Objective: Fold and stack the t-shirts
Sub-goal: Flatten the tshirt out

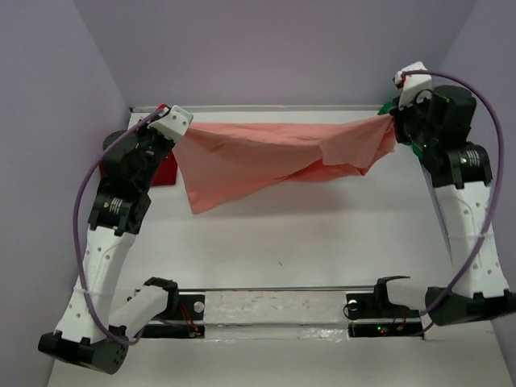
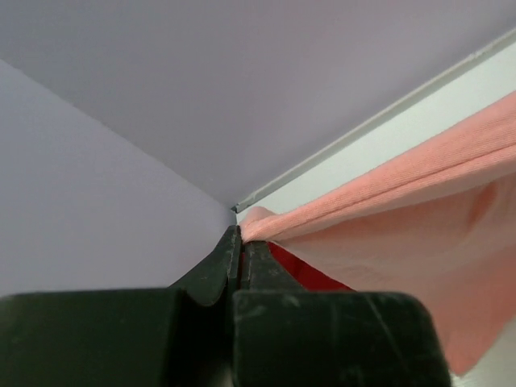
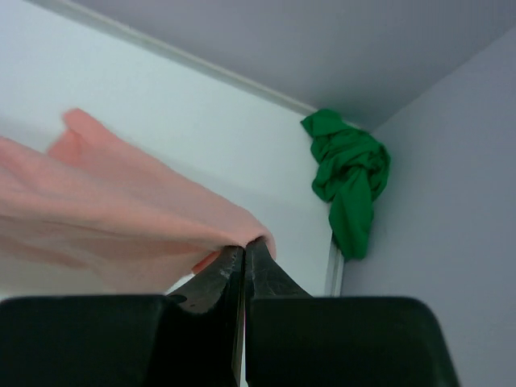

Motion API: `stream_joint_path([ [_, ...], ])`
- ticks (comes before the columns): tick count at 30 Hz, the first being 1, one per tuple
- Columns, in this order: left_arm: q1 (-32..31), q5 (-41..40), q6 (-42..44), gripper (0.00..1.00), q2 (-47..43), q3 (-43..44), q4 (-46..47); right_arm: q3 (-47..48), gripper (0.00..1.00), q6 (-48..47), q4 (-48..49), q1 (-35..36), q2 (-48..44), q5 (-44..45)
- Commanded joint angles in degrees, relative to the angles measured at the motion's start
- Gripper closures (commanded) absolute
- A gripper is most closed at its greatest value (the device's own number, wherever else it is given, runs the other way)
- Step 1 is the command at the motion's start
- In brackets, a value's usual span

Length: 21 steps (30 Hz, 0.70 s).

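While the salmon-pink shirt hangs between the two arms, we see it strung across the far half of the bench like a slack line. Its upper edge runs from one hold to the other, and the loose cloth sags below, deepest toward the left. From the overhead view we cannot tell whether its lowest corner touches the bench.

The left fingers are pressed together with only a thin dark seam between them. Their tips pinch a bunched corner of the pink cloth, which fans out to the right from that point in ribbed folds. The right fingers are in the same state (closed to a hairline gap). The opposite end of the shirt is caught right at their tips and drapes away to the left. Neither pair touches anything else.

The dark red shirt lies on the bench at the far left, just under the left hold. It is mostly hidden by the left gripper and arm, and in the overhead view only a strip of it shows beside the left arm. The bright green shirt is bunched in the far right corner where the bench meets the wall. It is crumpled and unfolded, and it sits apart from the pink cloth.
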Motion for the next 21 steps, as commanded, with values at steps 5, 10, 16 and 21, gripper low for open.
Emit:
stream_joint_path([
  [5,6.34,9.92,-5.77,1.00,-7.58,5.25,-1.68,0.77,1.00,1.65,-0.96,0.52,-18.58,-1.19],
  [10,7.58,12.13,-6.66,1.00,-5.83,12.63,-2.99,7.01,1.00,0.77,-0.88,0.52,-17.80,3.29],
  [16,7.58,9.58,-7.01,1.00,0.32,16.43,0.16,5.62,1.00,-1.60,6.85,0.52,-9.47,8.65],
  [21,7.58,8.00,-6.31,1.00,8.58,9.85,10.53,3.51,1.00,-3.01,13.52,0.52,1.08,9.89],
])
